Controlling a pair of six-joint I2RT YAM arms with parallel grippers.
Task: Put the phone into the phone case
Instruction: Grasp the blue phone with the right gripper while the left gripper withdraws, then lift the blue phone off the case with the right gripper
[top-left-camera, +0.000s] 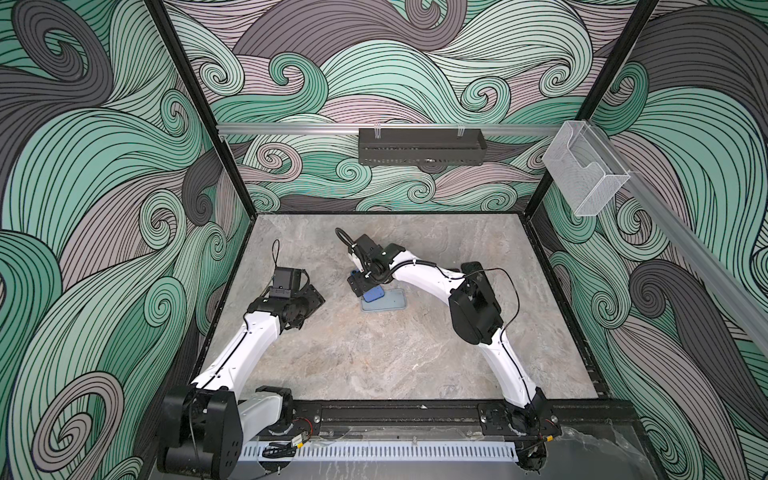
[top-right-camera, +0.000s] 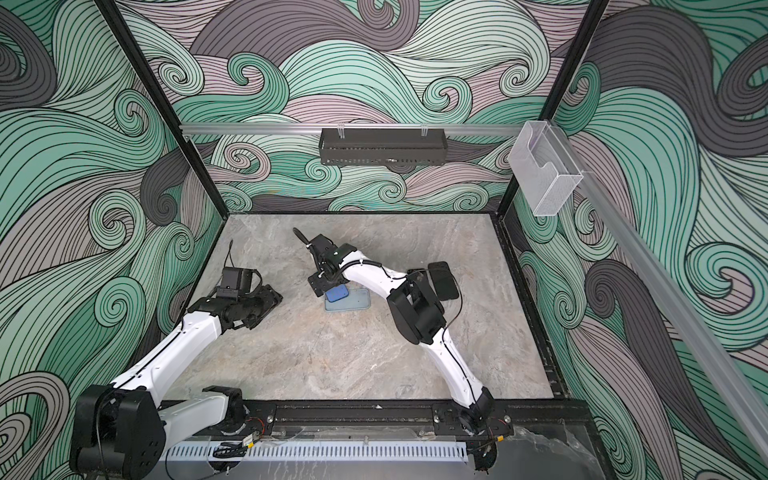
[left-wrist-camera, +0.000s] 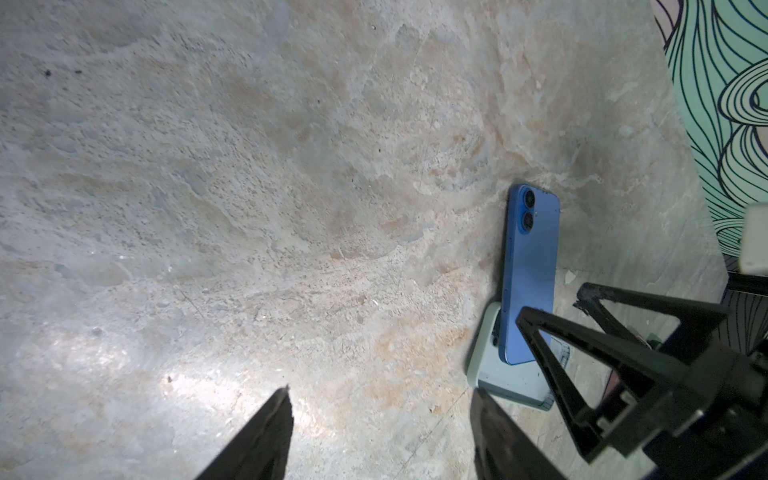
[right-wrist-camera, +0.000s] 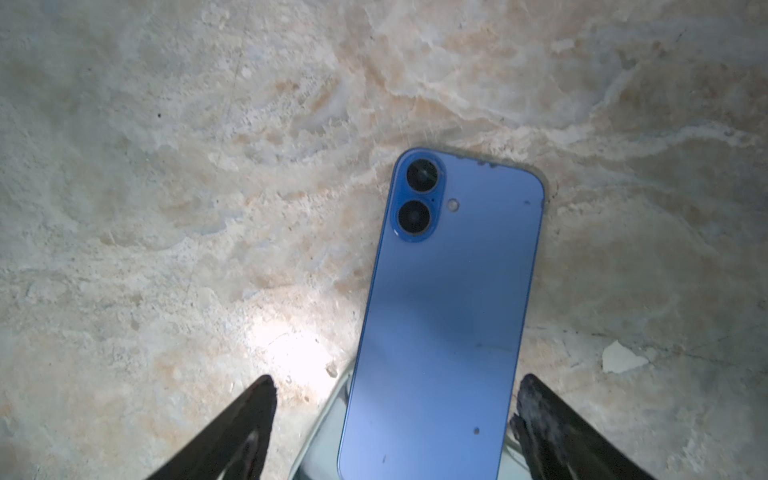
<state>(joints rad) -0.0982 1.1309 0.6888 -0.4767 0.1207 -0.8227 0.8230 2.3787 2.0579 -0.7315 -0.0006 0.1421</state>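
A blue phone (right-wrist-camera: 449, 299) lies back-up, its lenses facing the camera. Its lower end rests on one end of the pale green phone case (top-left-camera: 390, 302), which lies flat on the stone table, and its camera end reaches past the case onto the table. My right gripper (right-wrist-camera: 397, 382) is open and low over the phone, one finger on each side of its lower half. The left finger is clearly apart from the phone. Both top views show the phone (top-right-camera: 336, 294) poking out from under that gripper (top-right-camera: 320, 286). My left gripper (left-wrist-camera: 382, 391) is open and empty, to the left of the case (left-wrist-camera: 498, 378).
A black mesh basket (top-left-camera: 422, 147) hangs on the back wall rail. A white mesh basket (top-left-camera: 584, 172) hangs on the right rail. A small white chip (right-wrist-camera: 623, 357) lies on the table near the phone. Patterned walls close in three sides.
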